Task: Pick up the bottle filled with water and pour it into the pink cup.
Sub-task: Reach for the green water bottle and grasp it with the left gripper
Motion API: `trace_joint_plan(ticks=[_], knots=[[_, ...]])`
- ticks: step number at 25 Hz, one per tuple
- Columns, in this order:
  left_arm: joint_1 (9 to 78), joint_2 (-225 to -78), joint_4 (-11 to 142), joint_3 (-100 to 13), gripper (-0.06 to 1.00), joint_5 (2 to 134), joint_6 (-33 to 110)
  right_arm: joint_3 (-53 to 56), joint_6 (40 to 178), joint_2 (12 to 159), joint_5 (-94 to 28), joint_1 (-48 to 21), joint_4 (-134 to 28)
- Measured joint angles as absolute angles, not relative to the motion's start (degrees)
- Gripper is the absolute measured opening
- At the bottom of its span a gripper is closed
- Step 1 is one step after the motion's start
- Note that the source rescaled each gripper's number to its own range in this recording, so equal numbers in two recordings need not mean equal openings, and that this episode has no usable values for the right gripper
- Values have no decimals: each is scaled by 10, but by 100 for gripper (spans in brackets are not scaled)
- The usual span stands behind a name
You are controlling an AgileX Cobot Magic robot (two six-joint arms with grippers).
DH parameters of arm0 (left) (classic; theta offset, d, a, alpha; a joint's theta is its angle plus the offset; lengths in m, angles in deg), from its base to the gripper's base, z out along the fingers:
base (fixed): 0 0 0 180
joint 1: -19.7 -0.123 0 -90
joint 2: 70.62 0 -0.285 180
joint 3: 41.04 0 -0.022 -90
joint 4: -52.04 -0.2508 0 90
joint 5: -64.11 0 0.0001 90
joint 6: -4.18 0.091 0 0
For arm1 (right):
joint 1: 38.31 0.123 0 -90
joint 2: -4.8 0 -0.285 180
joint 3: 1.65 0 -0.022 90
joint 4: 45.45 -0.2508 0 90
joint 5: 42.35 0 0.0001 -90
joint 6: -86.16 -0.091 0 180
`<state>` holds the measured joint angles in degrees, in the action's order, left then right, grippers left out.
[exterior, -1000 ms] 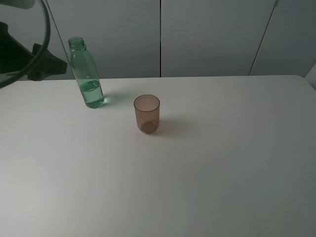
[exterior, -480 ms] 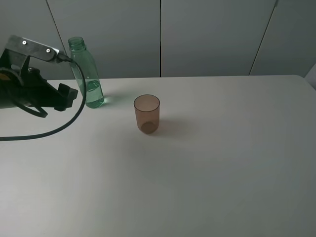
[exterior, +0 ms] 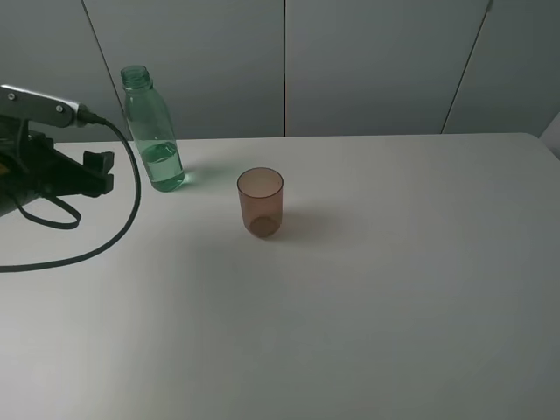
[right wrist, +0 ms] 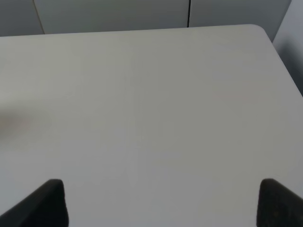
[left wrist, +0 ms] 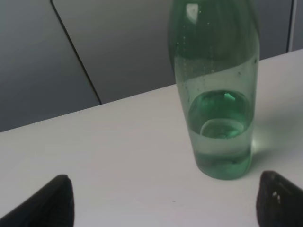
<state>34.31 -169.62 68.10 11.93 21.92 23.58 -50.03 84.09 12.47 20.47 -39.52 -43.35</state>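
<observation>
The bottle (exterior: 154, 140) is tall, green-tinted and capless, and stands upright at the table's back left, about a third full of water. The pink cup (exterior: 260, 202) stands upright to its right, nearer the middle, and looks empty. My left gripper (exterior: 99, 171) is open and empty, just left of the bottle and pointing at it, apart from it. In the left wrist view the bottle (left wrist: 218, 109) stands ahead of my left gripper (left wrist: 165, 208), offset toward one fingertip. My right gripper (right wrist: 163, 205) is open and empty over bare table; the exterior view does not show it.
The white table (exterior: 394, 289) spans the view, with its far edge against grey wall panels (exterior: 367, 61). A black cable (exterior: 131, 210) loops from my left arm over the table's left side. The table's right corner shows in the right wrist view (right wrist: 258, 30).
My left arm has come down from the upper left to beside the bottle, then drawn back a little to the left. Bottle and cup have not moved.
</observation>
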Motion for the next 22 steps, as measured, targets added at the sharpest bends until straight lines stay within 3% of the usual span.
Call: trace_joint_plan(ticks=[11, 22], knots=[[179, -1761, 289, 77, 97, 183, 87, -500, 841, 125, 205, -395, -433], [164, -1918, 195, 32, 97, 18, 77, -500, 841, 125, 205, -395, -433]])
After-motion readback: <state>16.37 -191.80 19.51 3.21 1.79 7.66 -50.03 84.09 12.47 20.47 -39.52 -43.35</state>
